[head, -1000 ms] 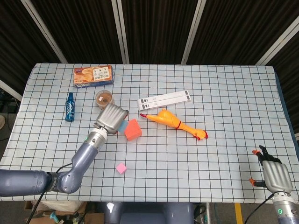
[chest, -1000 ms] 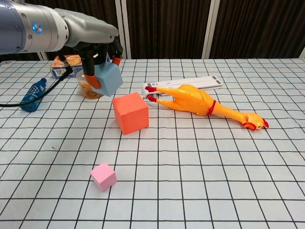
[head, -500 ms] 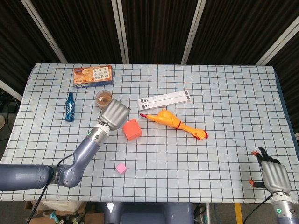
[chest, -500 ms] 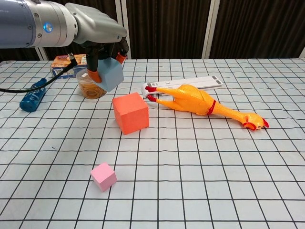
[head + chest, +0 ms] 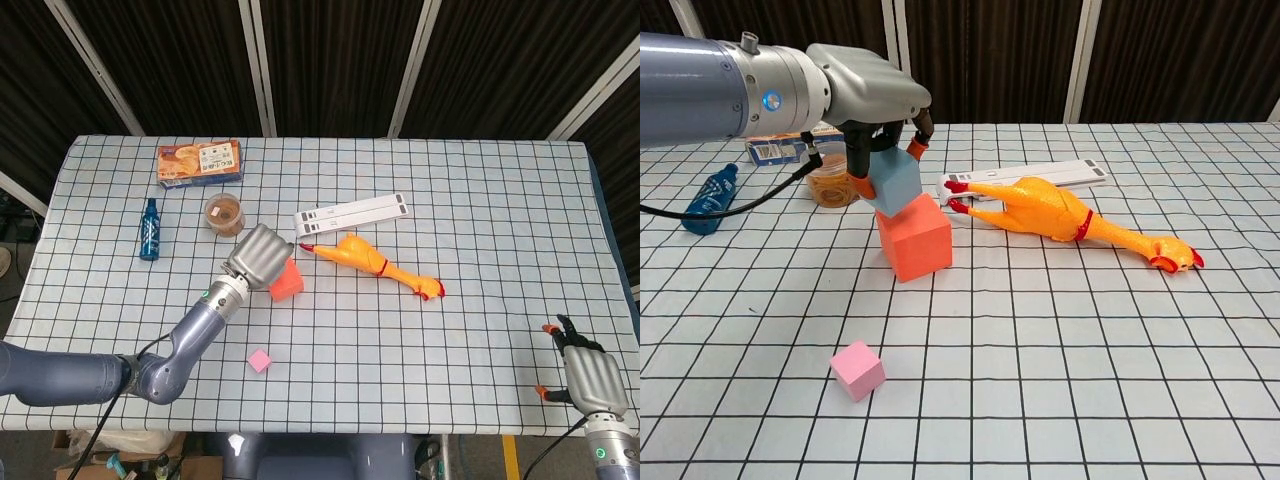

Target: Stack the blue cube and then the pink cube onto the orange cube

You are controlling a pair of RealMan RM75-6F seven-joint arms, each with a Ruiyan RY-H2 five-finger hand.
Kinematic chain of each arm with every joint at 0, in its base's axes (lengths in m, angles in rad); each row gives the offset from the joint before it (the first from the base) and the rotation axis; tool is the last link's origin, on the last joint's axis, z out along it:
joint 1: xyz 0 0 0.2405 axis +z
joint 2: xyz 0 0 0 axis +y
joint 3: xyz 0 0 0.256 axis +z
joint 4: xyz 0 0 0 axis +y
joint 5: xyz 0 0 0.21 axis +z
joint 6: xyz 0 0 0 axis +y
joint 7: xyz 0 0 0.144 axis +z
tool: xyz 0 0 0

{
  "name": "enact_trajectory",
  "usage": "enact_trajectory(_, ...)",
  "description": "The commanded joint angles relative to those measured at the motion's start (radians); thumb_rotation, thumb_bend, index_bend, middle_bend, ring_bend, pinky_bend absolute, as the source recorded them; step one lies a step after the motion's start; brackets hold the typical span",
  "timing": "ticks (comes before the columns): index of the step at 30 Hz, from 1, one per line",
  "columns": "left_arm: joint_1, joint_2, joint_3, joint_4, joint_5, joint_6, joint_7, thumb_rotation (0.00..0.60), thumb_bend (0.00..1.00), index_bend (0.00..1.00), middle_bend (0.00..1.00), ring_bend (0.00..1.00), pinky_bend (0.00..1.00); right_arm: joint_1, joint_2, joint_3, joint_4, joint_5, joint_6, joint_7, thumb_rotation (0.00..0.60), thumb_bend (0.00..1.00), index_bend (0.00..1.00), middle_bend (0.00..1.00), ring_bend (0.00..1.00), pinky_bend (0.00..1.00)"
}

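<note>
Where dark curtains hang, checkered tablecloth (image 5: 480, 200) (wrinkle-free), cubes

A rectangular table draped in a white cloth printed with a dark grid (image 5: 480, 200) fills most of the head view, its edges hanging slightly at the front. Behind it runs a wall of black ribbed panels (image 5: 330, 60), divided by slanting pale metal bars (image 5: 413, 68); the chest view shows the same dark panels (image 5: 1180, 60) standing upright behind the far table edge. Light falls evenly, with soft shadows on the cloth. Below the front edge, a strip of floor with cardboard clutter (image 5: 120, 462) shows dimly.
</note>
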State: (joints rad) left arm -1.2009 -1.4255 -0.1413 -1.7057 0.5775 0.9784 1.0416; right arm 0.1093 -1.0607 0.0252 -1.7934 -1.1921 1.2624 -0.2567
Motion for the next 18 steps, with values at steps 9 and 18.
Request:
enact_trajectory(9,-0.005,0.01,-0.089,-0.071,-0.261,0.15,-0.037,0.6,0.43,0.76,0.79,0.84,1.0,0.003,-0.003,-0.005,-0.006,-0.006,-0.002,-0.008,0.6,0.12,0.21,0.07,0.24,0.26)
enact_trajectory(18,-0.034,-0.028,-0.137,-0.07,-0.403,0.227,-0.038,0.6,0.44,0.76,0.8,0.85,1.0,0.01,-0.011,-0.004,0.0,0.01,-0.012,-0.023,0.6,0.12,0.21,0.07,0.24,0.26)
